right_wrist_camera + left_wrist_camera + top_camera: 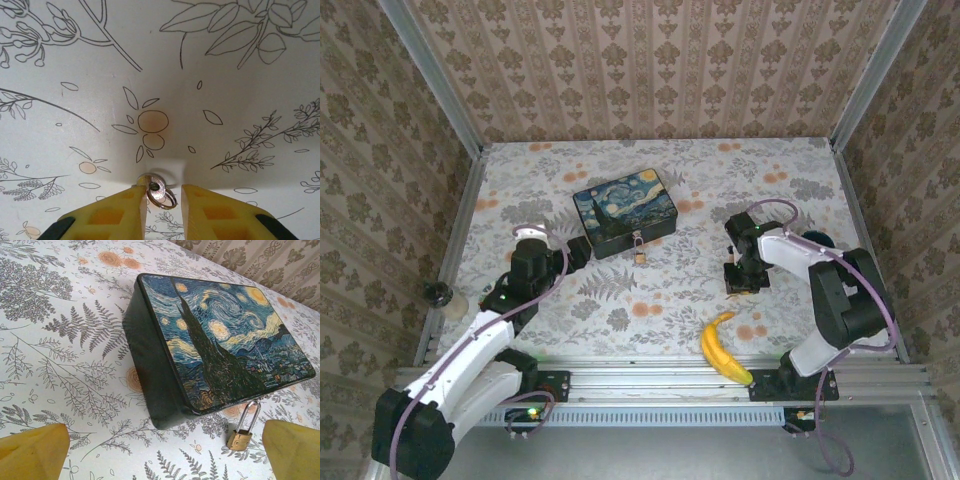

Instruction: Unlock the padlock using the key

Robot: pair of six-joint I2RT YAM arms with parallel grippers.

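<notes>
I see right gripper (164,196) part-open, key (153,186) between its fingertips, unclamped; padlock (640,256) off left, nearer empty wide-open left gripper (165,440).

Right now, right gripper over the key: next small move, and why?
Probably close the right gripper on the key. The key lies on the table between the fingertips, beside one finger, with a gap showing to the other, so it does not look gripped yet.
</notes>
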